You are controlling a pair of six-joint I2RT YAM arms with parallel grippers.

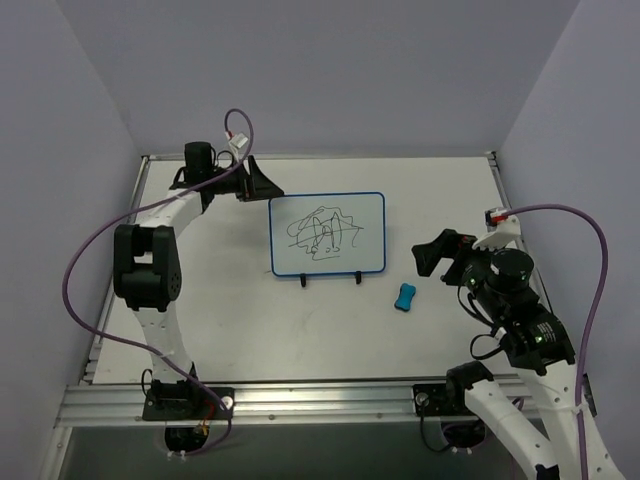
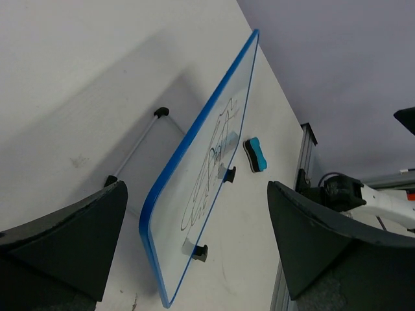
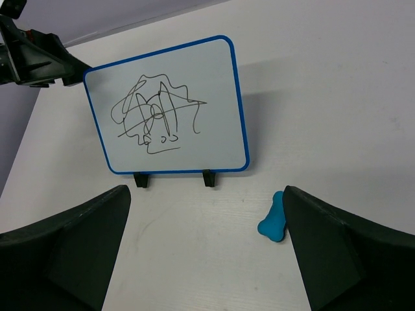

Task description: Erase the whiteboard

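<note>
Right gripper, closest to where I stand, hovers above the table toward its right edge, fingers wide apart and holding nothing. Left gripper sits near the far-left corner, just behind the board's upper left corner, fingers also spread and empty.

Board stands upright on its two black feet about mid-table, slightly toward the far edge, with its face toward the near edge. Black scribble covers the middle of the face; nothing is wiped yet.

Eraser lies flat on the table, just off the board's lower right corner and between the board and the right gripper.

Assessment: the step in hand appears to be fetching the eraser with the right gripper.
- Close across the eraser's narrow waist, low enough that it cannot roll out of the grip.
- Keep the felt side free to meet the board.
- The board looks light on small feet and will likely slide or tip backwards under pressure, so bracing its left edge with the left gripper before wiping seems prudent.
- Use light, overlapping strokes.
</note>
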